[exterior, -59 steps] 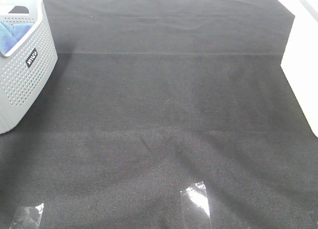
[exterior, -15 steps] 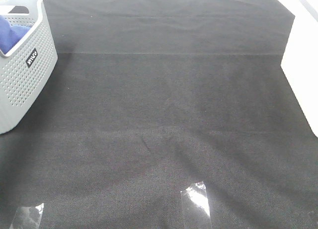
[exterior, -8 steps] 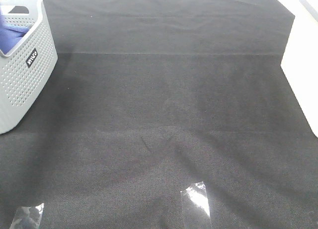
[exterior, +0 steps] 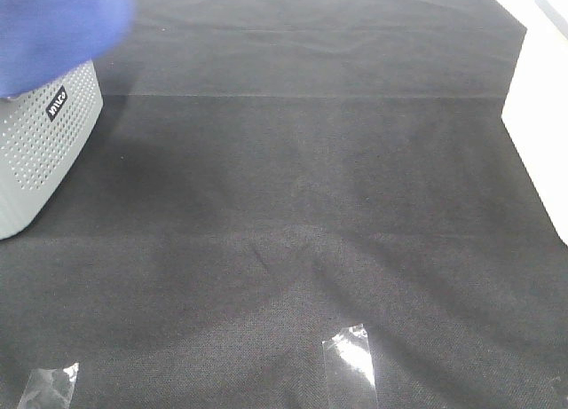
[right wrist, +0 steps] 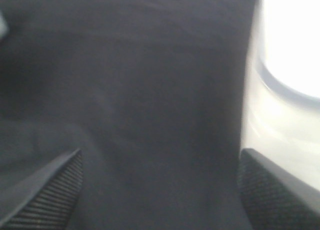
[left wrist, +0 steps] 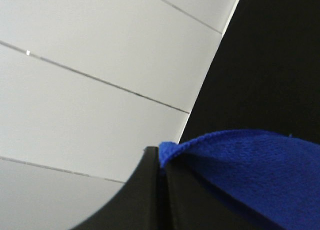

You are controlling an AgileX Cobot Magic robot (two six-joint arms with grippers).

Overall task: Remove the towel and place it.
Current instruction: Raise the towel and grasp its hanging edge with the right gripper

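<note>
At far left, the towel [exterior: 53, 27] is hanging above the grey basket [exterior: 35, 161], hem pinched by the left gripper [left wrist: 161, 165], fingers shut; lifting clear of the rim is looking wisest. The right gripper [right wrist: 160, 190] is moving, wide open, empty.

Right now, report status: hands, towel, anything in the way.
Left hand shut on towel hem. Right hand open, empty, above black mat. Towel held over grey basket, not yet placed. Tape patches flat on mat.
</note>
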